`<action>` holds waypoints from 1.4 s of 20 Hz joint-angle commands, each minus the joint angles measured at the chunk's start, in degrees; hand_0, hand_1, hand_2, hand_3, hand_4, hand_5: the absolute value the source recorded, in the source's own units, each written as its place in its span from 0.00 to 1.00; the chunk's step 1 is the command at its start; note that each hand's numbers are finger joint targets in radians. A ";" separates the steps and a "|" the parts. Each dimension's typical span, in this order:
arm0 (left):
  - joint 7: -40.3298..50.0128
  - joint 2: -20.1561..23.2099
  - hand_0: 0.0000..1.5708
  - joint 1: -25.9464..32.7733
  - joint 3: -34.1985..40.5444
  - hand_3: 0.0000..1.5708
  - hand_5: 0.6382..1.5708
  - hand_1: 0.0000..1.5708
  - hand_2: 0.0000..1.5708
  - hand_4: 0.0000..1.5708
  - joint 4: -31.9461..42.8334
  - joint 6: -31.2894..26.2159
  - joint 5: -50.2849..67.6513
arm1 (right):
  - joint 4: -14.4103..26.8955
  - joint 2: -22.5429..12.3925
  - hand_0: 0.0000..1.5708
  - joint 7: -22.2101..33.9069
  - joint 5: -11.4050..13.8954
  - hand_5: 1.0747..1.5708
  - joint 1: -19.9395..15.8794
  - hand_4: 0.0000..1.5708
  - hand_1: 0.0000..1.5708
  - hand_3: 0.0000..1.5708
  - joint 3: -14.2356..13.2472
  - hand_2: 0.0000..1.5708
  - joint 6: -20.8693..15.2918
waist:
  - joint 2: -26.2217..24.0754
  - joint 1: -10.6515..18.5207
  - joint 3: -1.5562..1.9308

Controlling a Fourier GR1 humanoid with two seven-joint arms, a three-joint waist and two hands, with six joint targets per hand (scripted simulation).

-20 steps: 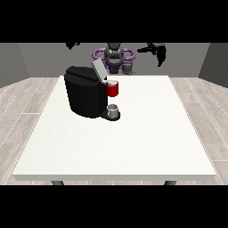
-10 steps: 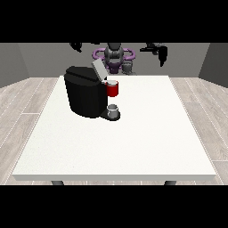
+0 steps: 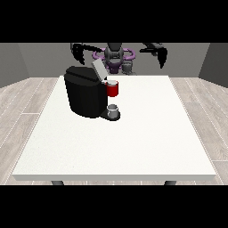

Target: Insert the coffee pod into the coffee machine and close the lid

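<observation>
Coffee pod [image 3: 128, 66] is not to be seen; the small grey thing near the far edge of the table [image 3: 133, 133] is part of the robot's body. The pod may be hidden behind the coffee machine [image 3: 85, 91], which is black and sits at the left half of the table. The lid [image 3: 98, 69] of the machine is raised and tilted up. At the front of the machine there is a red part [image 3: 113, 89], and under it a small grey cup [image 3: 113, 109] on the base.

Both hands are up in the air, behind the far edge, and neither touches anything. The hand at the view's left [image 3: 79, 50] and the hand at the view's right [image 3: 160, 54] each hang with fingers pointing down; whether those fingers are spread or curled I cannot tell.

My judgement of the risk: the pod is small, so a hand coming down may push it over or off the far edge instead of taking it. Also the raised lid stands by the machine opening, and a hand carrying the pod could knock the lid down too early.
</observation>
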 commanded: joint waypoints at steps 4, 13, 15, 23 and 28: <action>2.93 3.68 0.00 3.47 0.62 0.00 1.00 0.00 0.00 0.00 -6.42 0.49 2.71 | 3.51 1.12 0.00 -1.13 1.31 1.00 -4.53 0.00 0.00 0.00 1.03 0.00 0.60 | 3.11 -2.81 0.00; 1.48 3.92 0.00 3.47 -0.08 0.00 1.00 0.00 0.00 0.00 -8.88 2.52 3.60 | 9.93 -0.84 0.00 -3.21 3.36 1.00 -10.53 0.00 0.00 0.00 0.38 0.00 2.32 | 6.84 -2.54 0.00; 0.78 2.81 0.00 4.25 -2.07 0.00 1.00 0.00 0.00 0.00 -9.49 2.91 2.87 | 10.86 1.89 0.00 -2.79 4.60 1.00 -12.60 0.00 0.00 0.00 1.01 0.00 -1.11 | 6.82 -2.03 0.00; 4.16 5.96 0.00 2.44 -0.22 0.00 1.00 0.00 0.00 0.00 -9.70 3.51 4.73 | 13.43 3.47 0.00 -1.40 5.18 1.00 -15.24 0.00 0.00 0.00 1.61 0.00 -1.17 | 6.77 -2.59 0.00; -1.75 4.40 0.00 3.13 -2.27 0.00 1.00 0.00 0.00 0.00 -8.13 4.78 2.04 | 14.80 3.61 0.00 -3.26 6.11 1.00 -18.07 0.00 0.00 0.00 2.37 0.00 -0.38 | 9.90 -2.52 -0.01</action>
